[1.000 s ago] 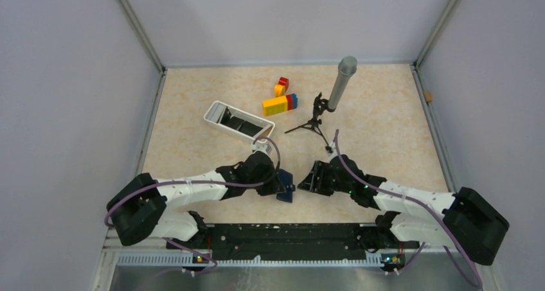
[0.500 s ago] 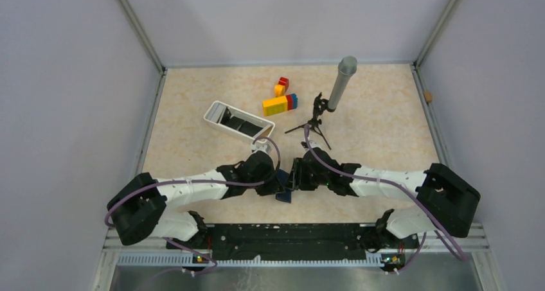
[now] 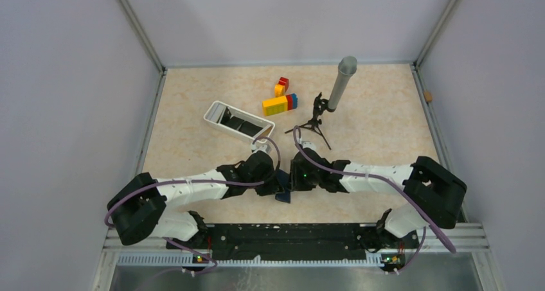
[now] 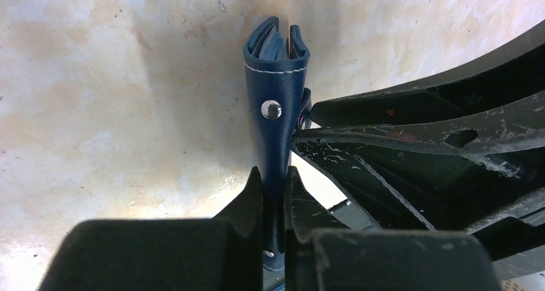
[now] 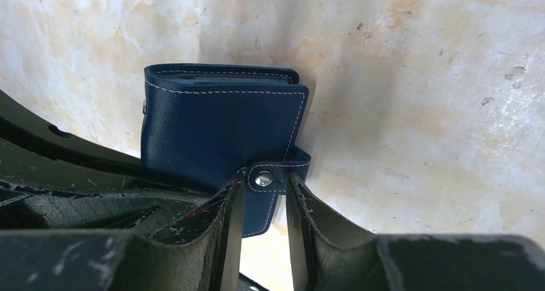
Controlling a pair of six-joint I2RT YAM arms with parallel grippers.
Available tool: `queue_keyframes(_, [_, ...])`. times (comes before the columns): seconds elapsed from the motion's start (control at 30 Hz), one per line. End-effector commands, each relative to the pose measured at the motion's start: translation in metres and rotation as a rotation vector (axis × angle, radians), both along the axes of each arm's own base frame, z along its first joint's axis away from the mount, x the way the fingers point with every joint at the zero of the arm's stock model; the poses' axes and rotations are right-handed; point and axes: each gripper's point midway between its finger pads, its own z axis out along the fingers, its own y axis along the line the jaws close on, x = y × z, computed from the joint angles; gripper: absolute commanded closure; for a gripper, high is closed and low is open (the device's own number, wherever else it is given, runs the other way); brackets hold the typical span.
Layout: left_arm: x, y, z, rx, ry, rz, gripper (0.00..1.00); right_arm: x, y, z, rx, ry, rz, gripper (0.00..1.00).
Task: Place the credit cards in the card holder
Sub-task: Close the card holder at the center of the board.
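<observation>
One card holder (image 5: 218,127), navy with white stitching, stands on edge just above the table (image 3: 385,130), near the front middle and between the two wrists. Its folded spine faces the camera in the left wrist view, and dark layers show in its open edge; whether any are cards I cannot tell. One snap strap (image 5: 297,162) wraps its lower corner.

Two grippers meet on it. The left gripper (image 4: 274,178) is clamped on the holder's lower edge, one finger on each face. The right gripper (image 5: 263,182) has its fingers on either side of the strap's snap, jaws part closed; whether they pinch it I cannot tell.

Both arms lie low, forearms stretched inward from their bases, wrists almost touching.

Further back on the left sits one white tray (image 3: 212,115) with the dark credit cards (image 3: 243,124) in it; their number cannot be counted. Two clusters of coloured toy blocks (image 3: 279,104) lie behind it, beside one grey cylinder (image 3: 342,80) on a black tripod (image 3: 313,121).
</observation>
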Motion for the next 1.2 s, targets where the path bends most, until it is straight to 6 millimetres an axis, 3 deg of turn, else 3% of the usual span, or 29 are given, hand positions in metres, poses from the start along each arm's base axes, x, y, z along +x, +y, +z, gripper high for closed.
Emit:
queue_keyframes(0.0, [0.005,-0.004,0.007,0.0,-0.022,0.0,1.0,0.006,0.01,0.007,-0.013,-0.04,0.012,0.7])
queue_keyframes(0.17, [0.005,-0.003,0.006,0.003,-0.024,0.003,1.0,0.008,0.008,0.01,-0.073,-0.074,0.002,0.65])
queue_keyframes(0.37, [0.006,0.002,0.006,0.019,-0.031,0.018,1.0,0.011,-0.023,-0.001,-0.219,-0.081,-0.084,0.69])
queue_keyframes(0.63, [0.009,0.007,0.006,0.039,-0.049,0.037,1.0,0.009,-0.043,0.001,-0.272,-0.092,-0.122,0.71])
queue_keyframes(1.17, [0.009,0.007,0.005,0.043,-0.046,0.035,1.0,0.006,-0.032,0.009,-0.134,-0.076,-0.123,0.79])
